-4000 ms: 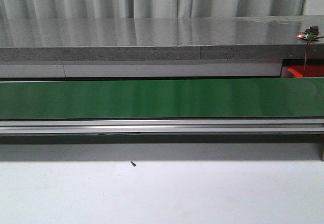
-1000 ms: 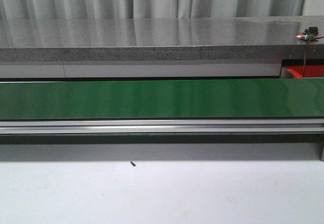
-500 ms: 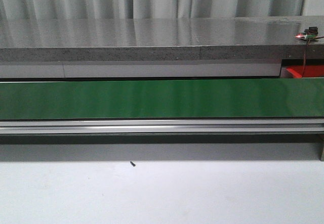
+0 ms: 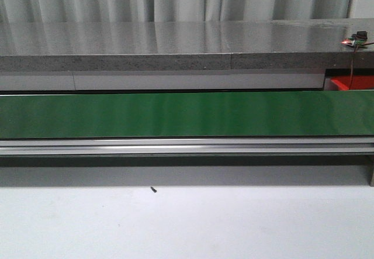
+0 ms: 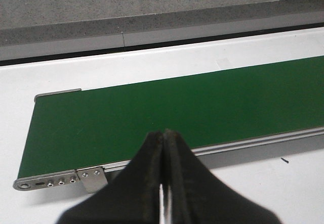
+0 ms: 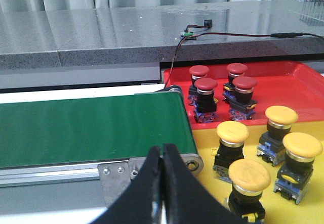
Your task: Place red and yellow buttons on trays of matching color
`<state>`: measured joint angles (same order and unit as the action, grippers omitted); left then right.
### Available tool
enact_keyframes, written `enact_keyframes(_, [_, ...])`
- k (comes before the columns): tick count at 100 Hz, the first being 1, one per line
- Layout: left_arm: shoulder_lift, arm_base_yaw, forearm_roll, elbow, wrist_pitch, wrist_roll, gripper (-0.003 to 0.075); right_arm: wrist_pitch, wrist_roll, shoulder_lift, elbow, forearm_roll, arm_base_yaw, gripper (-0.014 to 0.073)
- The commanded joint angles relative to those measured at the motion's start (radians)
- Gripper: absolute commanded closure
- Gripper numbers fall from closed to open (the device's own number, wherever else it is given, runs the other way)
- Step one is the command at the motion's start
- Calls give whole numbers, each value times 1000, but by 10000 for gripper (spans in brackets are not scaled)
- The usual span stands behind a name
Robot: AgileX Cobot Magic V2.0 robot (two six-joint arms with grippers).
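Green belt [image 5: 172,107] fills the left wrist view from its capped left end onward, and it carries no button anywhere the pictures show. The left gripper [image 5: 163,183] hangs over the near edge of that end with its fingers pressed together, holding nothing. Further right, the right gripper [image 6: 162,183] is likewise pinched closed and empty, poised over the belt's right end [image 6: 91,130]. Just past that end sits the red tray [image 6: 304,82] with four red buttons [image 6: 206,100] standing on it, and in front of it a yellow tray [image 6: 212,191] with four yellow buttons [image 6: 232,145]. Both trays lie to the right of the right gripper, so that arm is plainly the nearer one; any sorting likely waits for a button arriving along the belt's length.
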<state>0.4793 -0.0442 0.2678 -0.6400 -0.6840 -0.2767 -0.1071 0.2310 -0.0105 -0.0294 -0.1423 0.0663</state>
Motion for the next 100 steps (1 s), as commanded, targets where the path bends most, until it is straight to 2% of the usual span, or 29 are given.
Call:
enact_keyframes(1, [9, -10, 17, -28, 73, 6, 740, 70, -22, -19, 18, -22, -3, 710])
enact_keyframes(30, [9, -10, 17, -28, 73, 6, 740, 65, -138, -19, 18, 60, -3, 710])
enact_keyframes(100, [9, -10, 17, -28, 73, 6, 740, 41, -141, -19, 19, 61, -3, 710])
